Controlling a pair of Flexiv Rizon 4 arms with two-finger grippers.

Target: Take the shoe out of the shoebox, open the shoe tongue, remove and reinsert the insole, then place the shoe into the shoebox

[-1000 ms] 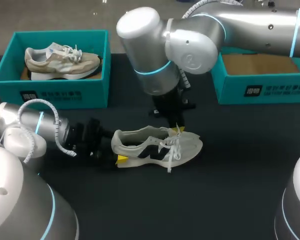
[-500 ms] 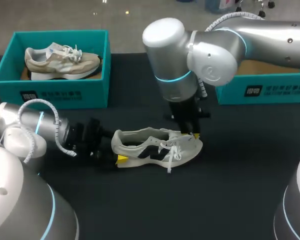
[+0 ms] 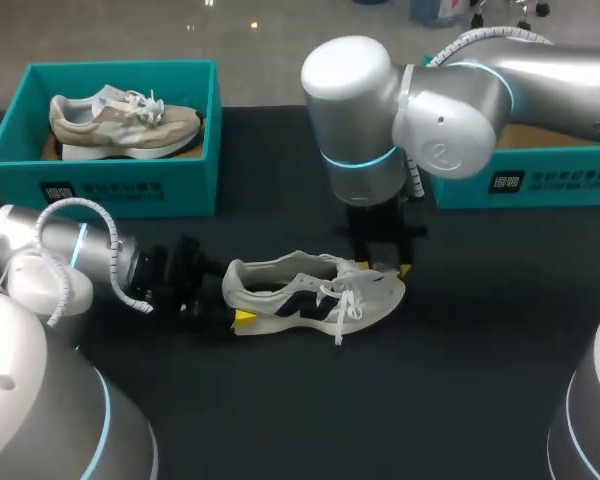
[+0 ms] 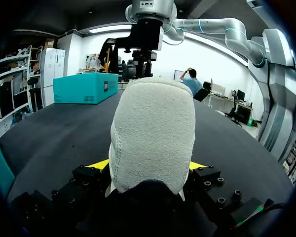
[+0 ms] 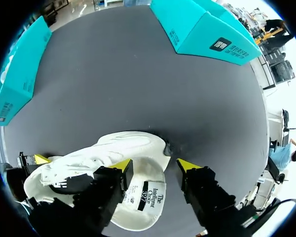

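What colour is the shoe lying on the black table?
The shoe is creamy white with a black patch on its side, clearest in the head view.

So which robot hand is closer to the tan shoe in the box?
Left. The left gripper holds the white shoe by its heel, in front of the box with the tan shoe. The right gripper hangs over the white shoe's front, farther across.

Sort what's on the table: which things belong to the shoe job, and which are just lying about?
In the job: white shoe, gripped at the heel by the left tool; right tool, open above its front end; empty teal box, probably its shoebox.
Lying about: beige shoe; the other teal box holding it.
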